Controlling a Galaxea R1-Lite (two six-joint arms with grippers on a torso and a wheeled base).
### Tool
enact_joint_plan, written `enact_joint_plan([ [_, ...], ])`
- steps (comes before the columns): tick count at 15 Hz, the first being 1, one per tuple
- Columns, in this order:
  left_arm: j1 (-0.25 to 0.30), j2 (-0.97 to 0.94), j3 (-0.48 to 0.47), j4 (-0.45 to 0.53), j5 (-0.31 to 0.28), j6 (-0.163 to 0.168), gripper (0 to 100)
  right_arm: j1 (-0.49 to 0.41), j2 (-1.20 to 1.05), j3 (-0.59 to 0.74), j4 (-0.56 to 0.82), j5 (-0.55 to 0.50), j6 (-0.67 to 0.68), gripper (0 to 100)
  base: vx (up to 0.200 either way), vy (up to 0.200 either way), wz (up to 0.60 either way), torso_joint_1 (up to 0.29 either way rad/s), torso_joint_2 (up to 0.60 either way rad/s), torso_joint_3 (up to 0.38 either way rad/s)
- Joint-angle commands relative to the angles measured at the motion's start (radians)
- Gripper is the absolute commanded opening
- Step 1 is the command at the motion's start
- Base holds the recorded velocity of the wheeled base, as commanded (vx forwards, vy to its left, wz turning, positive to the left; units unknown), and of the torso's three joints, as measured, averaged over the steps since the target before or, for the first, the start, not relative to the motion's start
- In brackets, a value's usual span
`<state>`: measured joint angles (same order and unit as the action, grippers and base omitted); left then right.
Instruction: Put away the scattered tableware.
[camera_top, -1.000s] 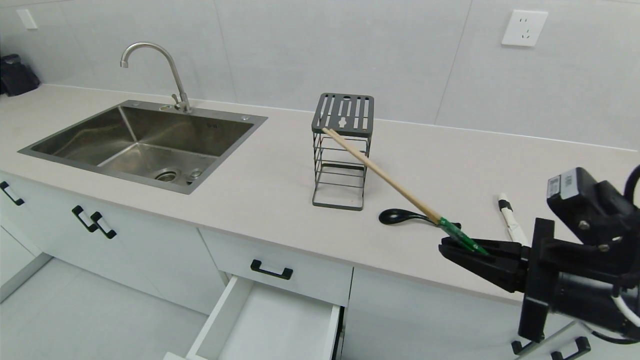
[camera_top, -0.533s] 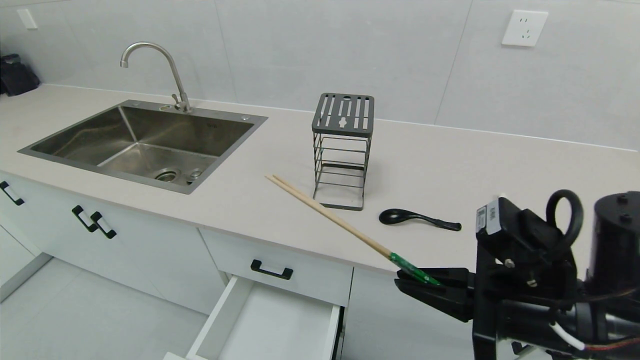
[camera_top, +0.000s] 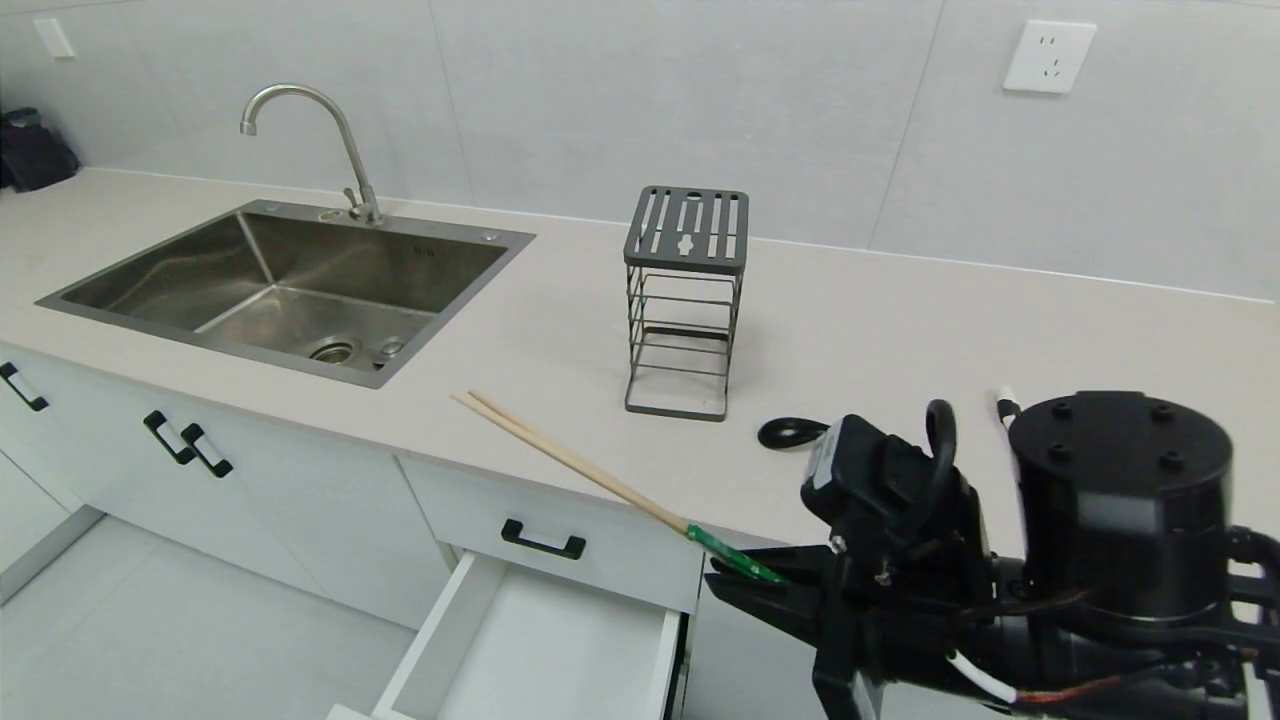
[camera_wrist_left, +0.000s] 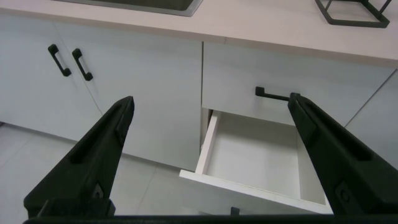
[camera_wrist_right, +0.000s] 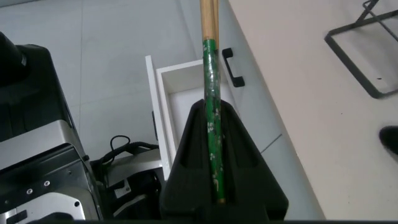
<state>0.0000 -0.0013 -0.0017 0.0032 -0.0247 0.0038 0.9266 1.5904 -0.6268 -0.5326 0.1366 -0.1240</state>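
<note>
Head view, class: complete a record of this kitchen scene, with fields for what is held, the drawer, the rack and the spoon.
Held: chopsticks, green ends in the right end effector
Drawer: open, below the counter
Rack: upright on the counter
Spoon: black, on the counter right of the rack
Left end effector: open, facing the drawer

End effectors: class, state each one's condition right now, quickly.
Left end effector: open, empty.
Right end effector: closed on the chopsticks.
</note>
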Motion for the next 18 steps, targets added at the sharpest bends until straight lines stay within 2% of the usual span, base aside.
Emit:
enact_joint_plan([
  [1, 0.000, 0.001, 0.000, 0.000, 0.000, -0.001, 100, 0.024, 0.062, -0.027, 0.000, -0.002, 0.000, 0, 0.000, 0.000, 0.00, 0.000, 0.00, 0.000],
  [5, 0.000, 0.001, 0.000, 0.000, 0.000, 0.001, 100, 0.047, 0.120, -0.065, 0.003, -0.014, -0.014, 0, 0.000, 0.000, 0.00, 0.000, 0.00, 0.000],
  [8, 0.000, 0.001, 0.000, 0.000, 0.000, -0.001, 100, 0.052, 0.148, -0.079, 0.022, -0.035, -0.103, 0, 0.000, 0.000, 0.00, 0.000, 0.00, 0.000],
  [12, 0.000, 0.001, 0.000, 0.000, 0.000, -0.001, 100, 0.051, 0.183, -0.154, 0.086, -0.037, -0.108, 0, 0.000, 0.000, 0.00, -0.155, 0.32, 0.160],
  [18, 0.000, 0.001, 0.000, 0.000, 0.000, -0.001, 100, 0.054, 0.229, -0.185, 0.112, -0.069, -0.108, 0, 0.000, 0.000, 0.00, -0.081, 0.17, 0.083],
])
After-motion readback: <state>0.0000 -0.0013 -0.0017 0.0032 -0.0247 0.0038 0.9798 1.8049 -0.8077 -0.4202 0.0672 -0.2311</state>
